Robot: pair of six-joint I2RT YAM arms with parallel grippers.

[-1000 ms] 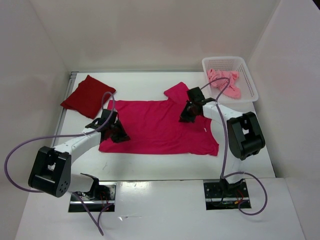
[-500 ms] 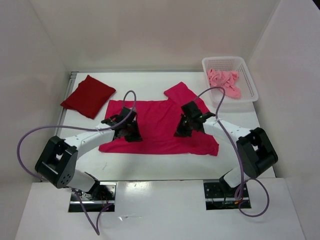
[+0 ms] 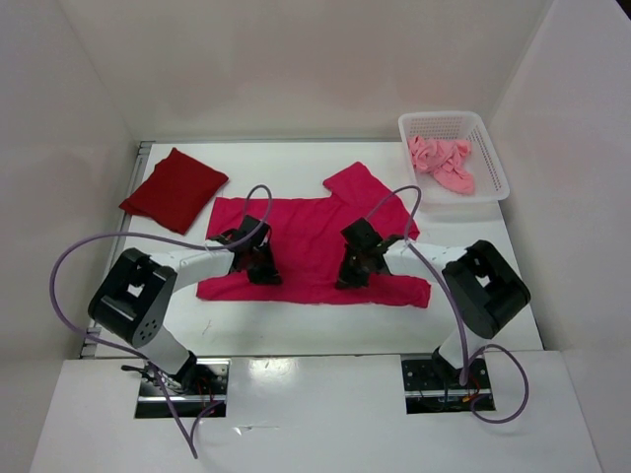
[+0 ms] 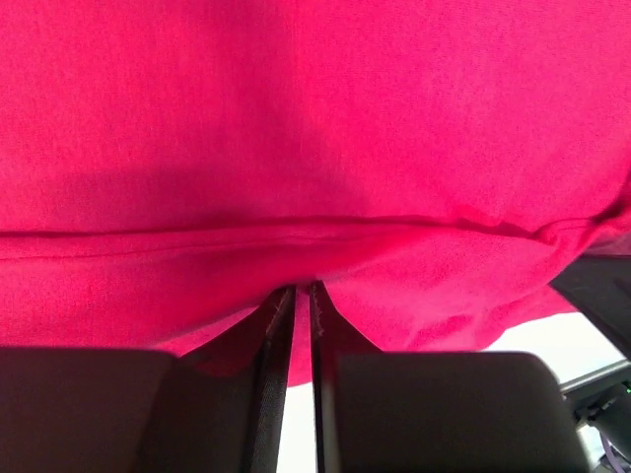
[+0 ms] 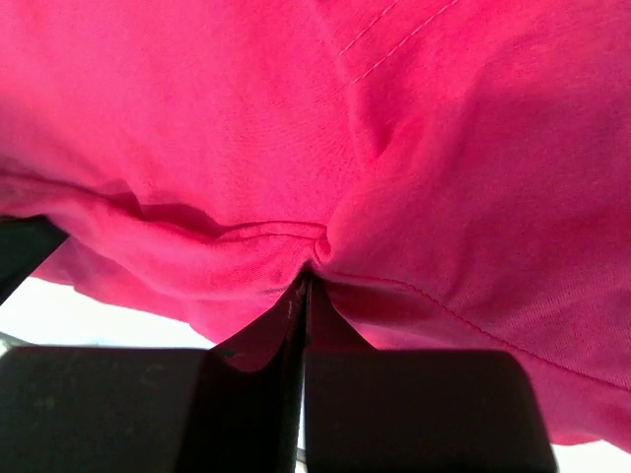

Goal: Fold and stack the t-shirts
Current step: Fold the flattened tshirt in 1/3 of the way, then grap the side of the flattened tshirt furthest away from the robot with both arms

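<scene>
The magenta-pink t-shirt (image 3: pixel 301 229) lies spread across the middle of the table. My left gripper (image 3: pixel 260 266) rests low on its left half, jaws nearly together and pinching a fold of the magenta cloth (image 4: pixel 315 236) at the fingertips (image 4: pixel 279 301). Over the shirt's right half, near the hem, my right gripper (image 3: pixel 353 270) is shut on a bunched ridge of the same shirt (image 5: pixel 325 241). The dark red t-shirt (image 3: pixel 175 189) lies folded at the far left. Crumpled in the basket is the salmon pink t-shirt (image 3: pixel 444 164).
The white mesh basket (image 3: pixel 455 122) stands at the far right corner. White walls close in the table at the back and on both sides. Purple cables loop from both arms over the table.
The left gripper moved right from the shirt's left edge onto the cloth. The right gripper came nearer and leftward from the collar area toward the hem. Both wrists now sit close together.
</scene>
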